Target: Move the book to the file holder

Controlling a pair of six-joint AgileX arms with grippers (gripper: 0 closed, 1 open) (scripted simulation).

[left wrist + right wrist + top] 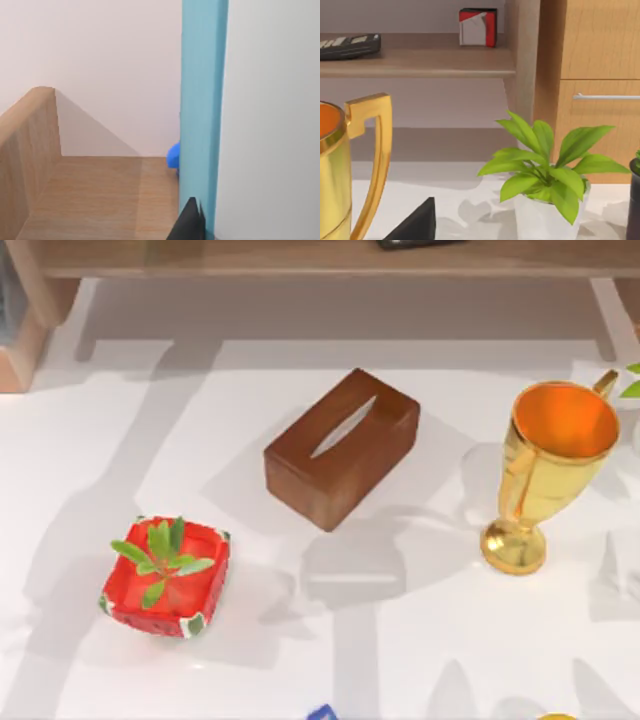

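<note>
The book [204, 100] stands upright close in the left wrist view, with a light blue spine and a pale cover. My left gripper [192, 225] is at its lower part, one black fingertip [190, 220] lying against the spine, shut on it. Beside the book is the wooden file holder [30, 150], with a slanted side wall and a bare wooden floor. A dark part of my right gripper [415, 225] sits low over the table's right side, beside the gold trophy's handle.
On the white table stand a brown tissue box [342, 447], a gold trophy [548, 465] and a red planter [166, 576]. A potted plant [545, 175] and a wooden cabinet [590, 75] are at the right. A blue rounded thing [173, 157] lies behind the book.
</note>
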